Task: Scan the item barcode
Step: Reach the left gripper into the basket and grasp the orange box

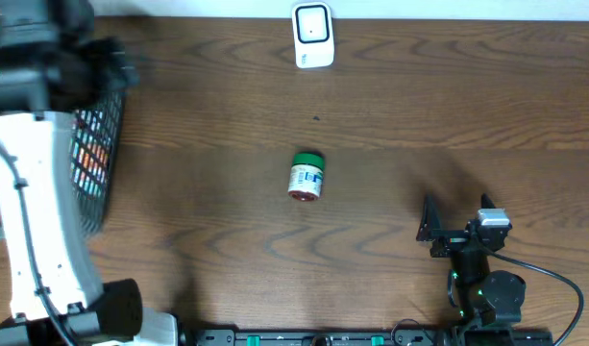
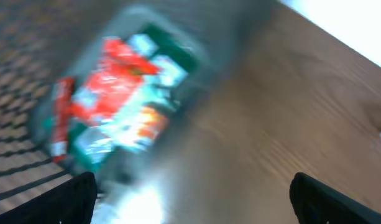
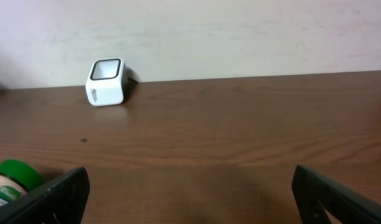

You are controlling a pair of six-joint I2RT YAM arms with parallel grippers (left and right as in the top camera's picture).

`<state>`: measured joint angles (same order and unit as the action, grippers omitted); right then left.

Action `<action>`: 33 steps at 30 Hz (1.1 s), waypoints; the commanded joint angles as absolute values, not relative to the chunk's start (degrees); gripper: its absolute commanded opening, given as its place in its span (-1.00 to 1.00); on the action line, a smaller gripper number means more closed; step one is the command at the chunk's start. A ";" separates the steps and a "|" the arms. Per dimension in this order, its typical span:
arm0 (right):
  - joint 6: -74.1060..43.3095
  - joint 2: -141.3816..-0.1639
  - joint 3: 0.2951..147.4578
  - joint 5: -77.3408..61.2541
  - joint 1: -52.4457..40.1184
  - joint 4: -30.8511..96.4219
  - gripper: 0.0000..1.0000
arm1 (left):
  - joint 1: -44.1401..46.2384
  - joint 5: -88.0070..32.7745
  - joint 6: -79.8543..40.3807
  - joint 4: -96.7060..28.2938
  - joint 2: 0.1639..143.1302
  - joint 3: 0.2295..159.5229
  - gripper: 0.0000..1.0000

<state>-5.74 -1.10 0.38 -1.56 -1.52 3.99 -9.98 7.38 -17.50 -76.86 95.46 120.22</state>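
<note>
Overhead view gives me the layout: the green-capped jar (image 1: 306, 176) lies on its side in the middle of the table (image 1: 390, 86), cap toward the far edge. The white scanner (image 1: 313, 36) stands at that far edge, well apart from it. My right gripper (image 1: 431, 231) sits at the near right with its jaws spread wide and nothing between them; its wrist view shows the jar just off the left finger. My left gripper (image 2: 190, 193) is likewise wide apart and empty, hanging over the mesh basket (image 1: 100, 183) at the left, where its smeared view shows red and green packets (image 2: 115, 106).

I judge the pick has not begun, and I cannot tell whether the jar or a basket packet is meant as the item. If it is the jar, I'd use the right arm and close across the body, not the cap. A round thing lying down will likely roll if one finger touches first, so both should meet it together. I'd leave the label uncovered, carry the jar to the scanner's window and turn it slowly until the barcode faces the glass. Where the barcode sits I cannot read from here.
</note>
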 commanded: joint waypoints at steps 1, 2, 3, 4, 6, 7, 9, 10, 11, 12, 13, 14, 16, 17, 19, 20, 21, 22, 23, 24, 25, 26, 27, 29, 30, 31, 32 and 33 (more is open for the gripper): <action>-6.37 -0.93 0.32 -1.80 -0.82 4.19 0.98 | -22.06 7.97 -16.56 -77.30 96.01 120.29 0.98; -6.37 -0.93 0.32 -1.80 -0.82 4.16 0.98 | -25.61 7.94 -16.56 -77.12 96.18 120.27 0.99; -6.37 -0.93 0.32 -1.80 -0.82 4.19 0.99 | -28.53 7.94 -16.56 -77.03 96.27 120.22 0.99; -6.37 -0.93 0.32 -1.80 -0.82 4.19 0.98 | -30.30 7.94 -16.56 -77.03 96.47 120.22 1.00; -6.37 -0.93 0.32 -1.80 -0.82 4.19 0.98 | -34.70 7.94 -16.56 -77.12 97.80 120.18 0.96; -6.37 -0.93 0.32 -1.80 -0.82 4.19 0.99 | -35.53 7.94 -16.53 -77.10 98.50 120.03 0.96; -6.37 -0.93 0.32 -1.80 -0.82 4.19 0.99 | -36.10 7.94 -16.45 -77.12 99.90 119.46 0.96; -6.37 -0.93 0.32 -1.80 -0.82 4.19 0.99 | -36.07 7.29 -14.74 -77.12 100.90 119.07 0.96; -6.37 -0.93 0.32 -1.80 -0.82 4.19 0.99 | -36.01 5.23 -12.58 -77.10 102.06 118.98 0.96; -6.37 -0.93 0.32 -1.80 -0.82 4.19 0.99 | -35.92 1.89 -9.96 -77.12 103.53 118.98 0.97; -6.37 -0.93 0.32 -1.80 -0.82 4.19 0.99 | -35.92 -1.13 -7.75 -77.14 104.92 118.98 0.93; -6.37 -0.93 0.32 -1.80 -0.82 4.19 0.99 | -35.92 -2.96 -6.42 -77.36 105.95 118.98 0.88; -6.37 -0.93 0.32 -1.80 -0.82 4.19 0.98 | -35.92 -5.10 -4.91 -77.91 107.70 118.98 0.78; -6.37 -0.93 0.32 -1.80 -0.82 4.19 0.99 | -35.90 -5.85 -4.47 -78.28 108.99 118.98 0.72; -6.37 -0.93 0.34 -1.80 -0.82 4.19 0.98 | -35.57 -5.87 -4.19 -78.46 110.72 118.93 0.68; -6.37 -0.93 0.32 -1.80 -0.82 4.19 0.99 | -35.24 -5.89 -3.88 -78.46 111.72 118.93 0.61; -6.37 -0.93 0.32 -1.80 -0.82 4.19 0.99 | -34.94 -6.07 -3.86 -78.46 112.42 118.91 0.58; -6.37 -0.93 0.32 -1.80 -0.82 4.19 0.98 | -34.22 -6.02 -3.84 -78.43 113.67 118.91 0.57; -6.37 -0.93 0.32 -1.80 -0.82 4.19 0.99 | -33.82 -6.02 -3.81 -78.37 114.21 118.91 0.58; -6.37 -0.93 0.32 -1.80 -0.82 4.19 0.99 | -33.19 -6.00 -3.31 -78.19 115.13 118.91 0.57; -6.37 -0.93 0.32 -1.80 -0.82 4.19 0.98 | -32.67 -6.00 -2.57 -78.11 115.92 118.91 0.56; -6.37 -0.93 0.32 -1.80 -0.82 4.19 0.98 | -32.40 -5.98 -2.33 -78.02 116.46 118.89 0.55; -6.37 -0.93 0.32 -1.80 -0.82 4.19 0.99 | -31.94 -5.56 -2.35 -77.91 117.56 118.83 0.50; -6.37 -0.93 0.32 -1.80 -0.82 4.19 0.99 | -31.68 -5.56 -2.37 -77.93 118.52 118.78 0.45; -6.37 -0.93 0.32 -1.80 -0.82 4.19 0.99 | -31.62 -5.56 -2.37 -77.97 119.04 118.65 0.43; -6.37 -0.93 0.32 -1.80 -0.82 4.19 0.98 | -31.53 -5.56 -2.37 -77.95 119.90 118.37 0.40; -6.37 -0.93 0.34 -1.80 -0.82 4.19 0.98 | -31.51 -5.56 -2.37 -77.91 120.40 118.15 0.40; -6.37 -0.93 0.32 -1.80 -0.82 4.19 0.98 | -31.53 -5.56 -2.37 -77.71 120.79 117.91 0.40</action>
<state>-5.72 -1.10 0.38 -1.58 -1.52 3.99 -31.38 -5.67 -3.07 -77.71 119.02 119.00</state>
